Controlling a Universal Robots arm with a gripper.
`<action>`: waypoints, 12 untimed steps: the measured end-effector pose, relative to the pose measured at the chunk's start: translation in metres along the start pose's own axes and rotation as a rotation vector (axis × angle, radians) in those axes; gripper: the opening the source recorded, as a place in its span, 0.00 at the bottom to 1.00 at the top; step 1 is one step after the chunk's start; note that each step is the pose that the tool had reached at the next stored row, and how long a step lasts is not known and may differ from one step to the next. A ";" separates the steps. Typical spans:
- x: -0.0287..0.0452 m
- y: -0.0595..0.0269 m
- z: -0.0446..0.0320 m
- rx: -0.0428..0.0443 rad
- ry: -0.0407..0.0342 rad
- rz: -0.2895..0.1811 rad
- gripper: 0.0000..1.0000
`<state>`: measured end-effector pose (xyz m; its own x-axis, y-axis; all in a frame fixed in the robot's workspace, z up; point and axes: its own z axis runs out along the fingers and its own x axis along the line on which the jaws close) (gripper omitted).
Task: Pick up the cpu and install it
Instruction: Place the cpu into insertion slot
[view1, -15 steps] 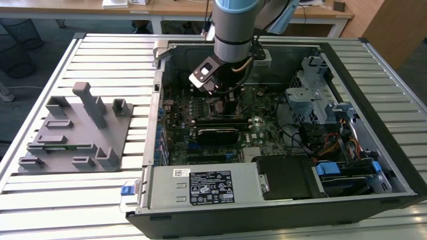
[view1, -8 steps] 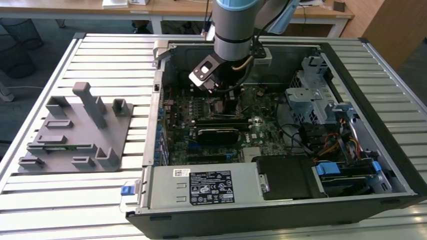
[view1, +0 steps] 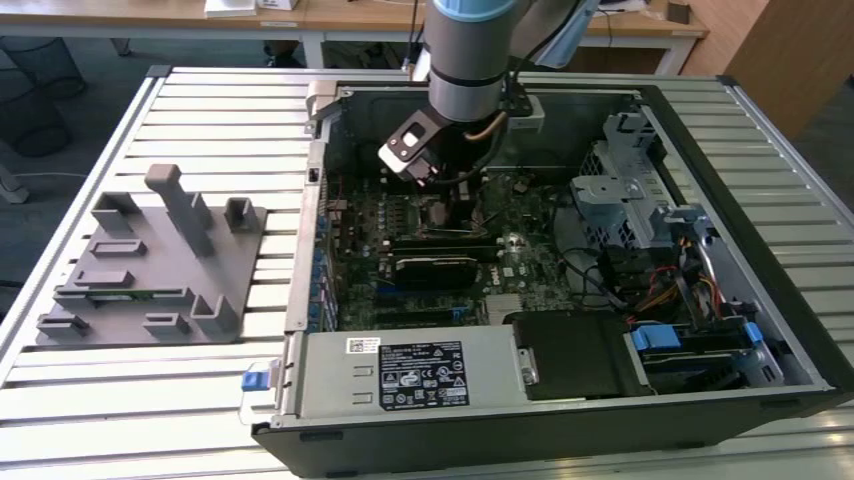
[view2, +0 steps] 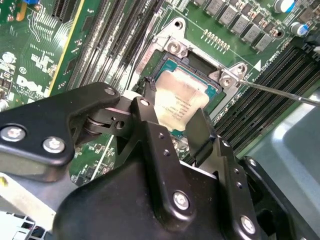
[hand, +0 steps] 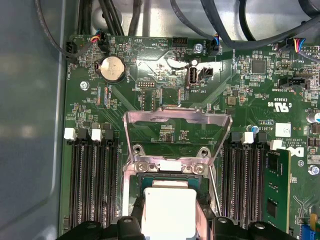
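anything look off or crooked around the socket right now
Nothing stands out. The cpu sits square between the fingers of the gripper, lined up over the socket. The load plate stands swung open, as fits an install. No bent, loose or damaged parts show nearby.

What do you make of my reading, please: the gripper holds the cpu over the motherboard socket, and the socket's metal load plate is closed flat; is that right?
Not quite. The load plate is swung up open, not closed flat, as the first wrist view shows. The rest stands: the gripper holds the cpu over the motherboard socket.
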<state>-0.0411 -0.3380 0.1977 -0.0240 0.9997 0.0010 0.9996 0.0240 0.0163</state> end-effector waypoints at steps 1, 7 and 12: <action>0.0000 0.0003 0.0000 0.0001 0.0000 0.000 0.52; 0.0000 0.0017 -0.0003 0.0002 -0.0001 -0.005 0.52; 0.0000 0.0018 -0.0081 0.0001 -0.0001 -0.005 0.52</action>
<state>-0.0394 -0.3380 0.2059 -0.0292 0.9996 0.0008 0.9994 0.0292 0.0162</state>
